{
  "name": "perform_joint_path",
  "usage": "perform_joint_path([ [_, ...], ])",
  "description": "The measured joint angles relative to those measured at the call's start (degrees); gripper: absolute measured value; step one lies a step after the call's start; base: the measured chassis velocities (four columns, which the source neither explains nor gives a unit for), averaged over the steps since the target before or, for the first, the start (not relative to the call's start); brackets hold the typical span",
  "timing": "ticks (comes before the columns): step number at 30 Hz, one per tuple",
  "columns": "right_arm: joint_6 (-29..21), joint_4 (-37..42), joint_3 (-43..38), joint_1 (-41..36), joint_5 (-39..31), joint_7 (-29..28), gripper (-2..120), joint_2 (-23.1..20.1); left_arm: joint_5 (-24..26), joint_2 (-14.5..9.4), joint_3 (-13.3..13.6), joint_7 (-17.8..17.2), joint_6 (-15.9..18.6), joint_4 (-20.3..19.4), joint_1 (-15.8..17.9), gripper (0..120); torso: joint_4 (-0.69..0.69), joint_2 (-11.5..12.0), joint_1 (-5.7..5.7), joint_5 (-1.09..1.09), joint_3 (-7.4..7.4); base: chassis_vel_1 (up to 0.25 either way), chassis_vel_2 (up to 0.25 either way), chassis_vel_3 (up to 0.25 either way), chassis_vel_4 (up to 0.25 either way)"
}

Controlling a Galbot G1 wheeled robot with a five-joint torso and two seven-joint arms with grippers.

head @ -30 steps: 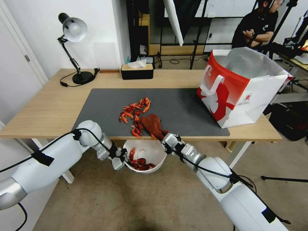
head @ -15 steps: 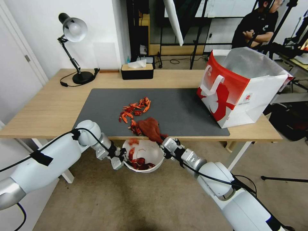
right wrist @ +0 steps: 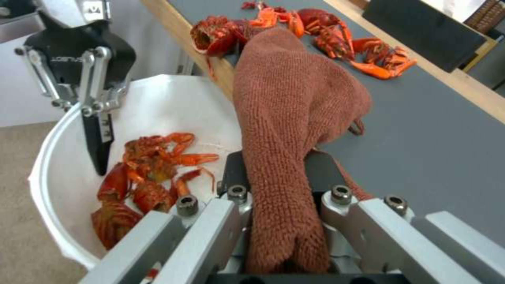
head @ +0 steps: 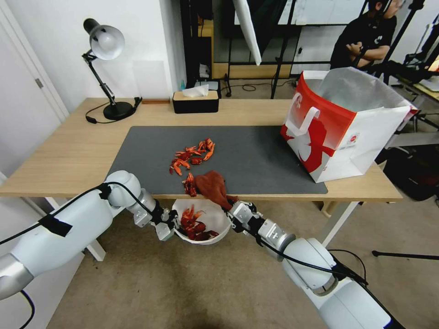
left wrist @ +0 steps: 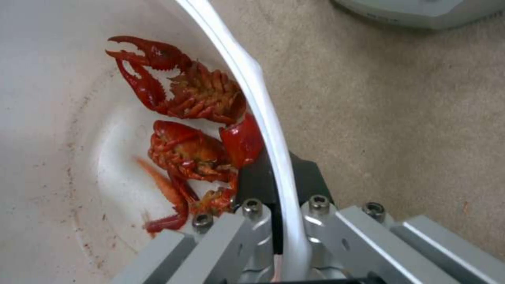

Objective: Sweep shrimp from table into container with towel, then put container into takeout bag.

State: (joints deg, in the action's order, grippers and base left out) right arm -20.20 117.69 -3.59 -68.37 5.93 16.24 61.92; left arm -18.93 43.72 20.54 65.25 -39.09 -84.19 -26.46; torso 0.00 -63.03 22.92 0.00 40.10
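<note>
Several red-orange shrimp [head: 194,154] lie on the dark mat [head: 265,157] of the table [head: 68,155]; a few more [head: 189,184] sit at the mat's front edge beside a rust-brown towel [head: 211,185]. My right gripper [head: 232,209] is shut on the towel [right wrist: 294,98], which drapes over the table edge. Below that edge, my left gripper [head: 170,228] is shut on the rim of the white container [head: 218,218], clamping the rim [left wrist: 263,118]. Shrimp [left wrist: 195,118] lie inside the container [right wrist: 58,165]. The red-and-white takeout bag [head: 343,128] stands open at the table's right end.
A desk lamp [head: 107,68] and a black tissue box [head: 195,101] stand along the table's far side. Beige carpet floor [head: 206,283] lies under the container. Stands and a seated person are behind the table.
The towel has been drawn toward the front edge. Some shrimp beside it dropped into the container, which now holds more. The container shifted slightly left and up.
</note>
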Motion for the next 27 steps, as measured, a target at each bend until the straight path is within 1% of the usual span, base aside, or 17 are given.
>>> perform_joint_path([
  [27, 1.0, 3.8, -1.5, -5.6, 1.3, 1.1, 8, -1.7, 0.1, -0.2, -0.1, -0.1, -0.1, -0.3, -0.1, 0, 0.0, 0.0, 0.0, 0.0, 0.0, 0.0, 0.0, 0.0, 0.0],
])
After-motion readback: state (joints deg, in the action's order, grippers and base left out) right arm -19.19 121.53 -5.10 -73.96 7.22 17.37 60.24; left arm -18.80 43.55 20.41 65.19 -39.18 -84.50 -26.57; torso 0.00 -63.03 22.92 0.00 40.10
